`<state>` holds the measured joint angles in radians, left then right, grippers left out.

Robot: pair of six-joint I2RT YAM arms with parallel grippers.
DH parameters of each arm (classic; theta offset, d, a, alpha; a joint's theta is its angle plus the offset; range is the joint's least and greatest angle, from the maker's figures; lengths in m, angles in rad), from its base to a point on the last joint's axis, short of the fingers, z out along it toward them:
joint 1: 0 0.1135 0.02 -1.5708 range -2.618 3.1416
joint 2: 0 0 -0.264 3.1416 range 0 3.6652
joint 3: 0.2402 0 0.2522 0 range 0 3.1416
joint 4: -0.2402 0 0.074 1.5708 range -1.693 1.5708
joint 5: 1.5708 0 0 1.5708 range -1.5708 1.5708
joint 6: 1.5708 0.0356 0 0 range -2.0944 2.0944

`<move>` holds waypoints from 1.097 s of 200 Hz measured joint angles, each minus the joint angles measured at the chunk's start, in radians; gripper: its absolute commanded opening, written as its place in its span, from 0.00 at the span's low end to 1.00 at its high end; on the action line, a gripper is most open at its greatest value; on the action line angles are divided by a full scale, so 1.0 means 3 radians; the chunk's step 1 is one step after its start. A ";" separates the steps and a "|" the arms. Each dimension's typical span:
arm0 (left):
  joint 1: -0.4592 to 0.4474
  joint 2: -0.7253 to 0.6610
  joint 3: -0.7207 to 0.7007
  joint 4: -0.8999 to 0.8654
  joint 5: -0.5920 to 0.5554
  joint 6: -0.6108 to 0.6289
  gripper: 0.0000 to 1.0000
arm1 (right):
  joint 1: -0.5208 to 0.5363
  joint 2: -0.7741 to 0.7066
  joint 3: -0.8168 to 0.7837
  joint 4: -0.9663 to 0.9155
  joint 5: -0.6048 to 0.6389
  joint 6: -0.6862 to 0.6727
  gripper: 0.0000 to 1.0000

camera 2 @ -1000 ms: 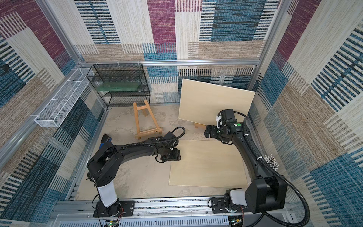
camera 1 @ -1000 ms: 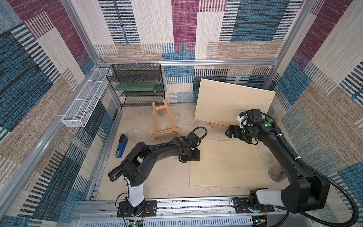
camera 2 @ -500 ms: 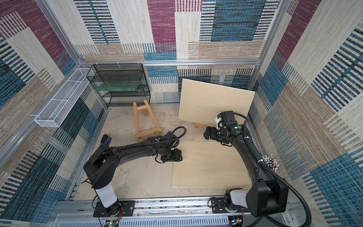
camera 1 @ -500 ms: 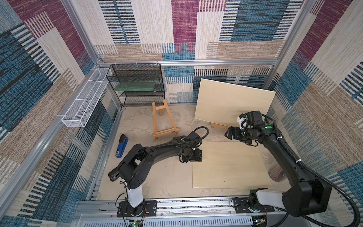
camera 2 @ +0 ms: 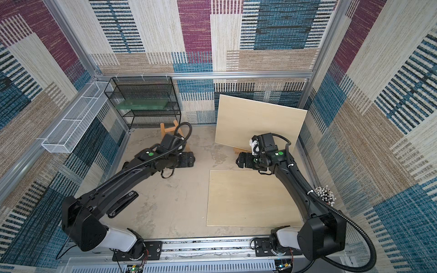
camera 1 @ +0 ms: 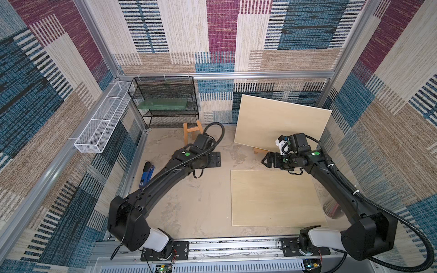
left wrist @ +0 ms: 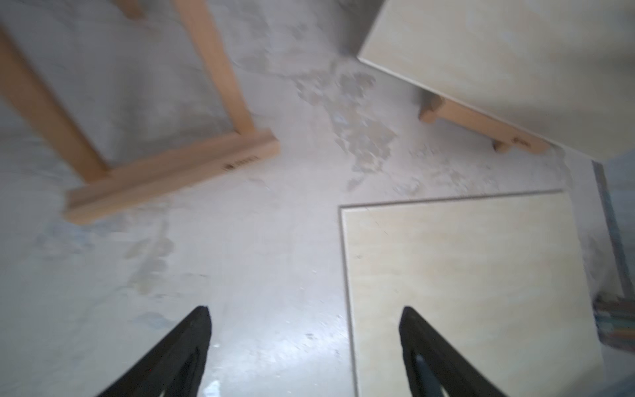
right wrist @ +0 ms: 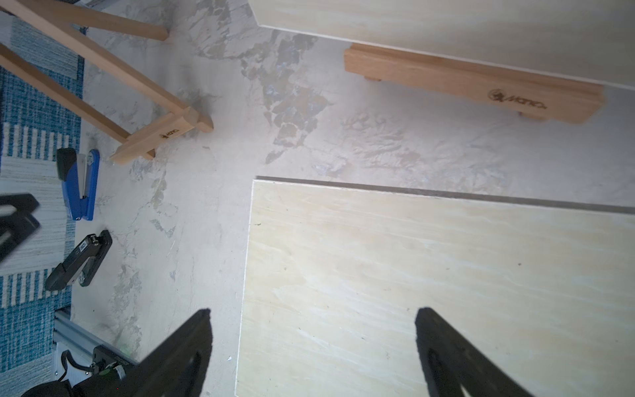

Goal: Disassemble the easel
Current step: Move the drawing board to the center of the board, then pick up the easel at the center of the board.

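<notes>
Left pincer (left wrist: 305, 311): held with the jaws wide apart and nothing between them, above the bare mottled grey surface (left wrist: 240, 275).
Right pincer (right wrist: 313, 311): also spread and empty, hovering over one corner of the flat board.
Flat pale plywood board (camera 1: 274, 198): laid flat on the surface below the right pincer and just to one side of the left pincer. It is judged to be already off an easel and set where it blocks neither arm.
Bare light-wood A-frame easel (left wrist: 171, 172): seen ahead of the left pincer with its ledge strip empty. Nothing is left on it to remove.
Upright pale plywood board (camera 1: 281, 125): propped ahead of the right pincer, its lower edge seated on the light-wood ledge of the second easel (right wrist: 474, 86). The rest of that easel is hidden behind it.
Task's thing: the loaded easel is well ahead of both pincers and touched by neither.
Reason for the pose: the open jaws are judged to be readied for the upright board's edges, since a wide sheet is better steadied from two sides.
Clutter: a blue stapler (right wrist: 80, 182) and a black hand tool (right wrist: 79, 263) are left well aside of the right pincer.
</notes>
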<state>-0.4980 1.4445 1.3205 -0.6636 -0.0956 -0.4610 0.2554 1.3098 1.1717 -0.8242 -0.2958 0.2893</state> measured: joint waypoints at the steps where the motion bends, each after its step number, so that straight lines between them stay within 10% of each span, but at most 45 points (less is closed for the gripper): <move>1: 0.0037 -0.0013 0.0000 0.0001 -0.0009 0.0019 0.87 | 0.0010 0.0003 0.0000 0.0011 -0.0006 0.0005 0.95; 87: 0.1288 0.0322 -0.0127 0.0640 0.0328 0.0772 0.81 | 0.0537 0.0528 0.0342 0.0436 -0.0209 0.0066 0.95; 219: 0.1516 0.1013 -0.0247 0.1603 0.1118 0.0950 0.67 | 0.0610 0.0622 0.0398 0.0530 -0.0235 0.0038 0.95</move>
<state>-0.0433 1.7485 1.2465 -0.1825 0.2398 -0.1761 0.4385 1.4963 1.2911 -0.6651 -0.3664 0.3008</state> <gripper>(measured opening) 0.704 0.950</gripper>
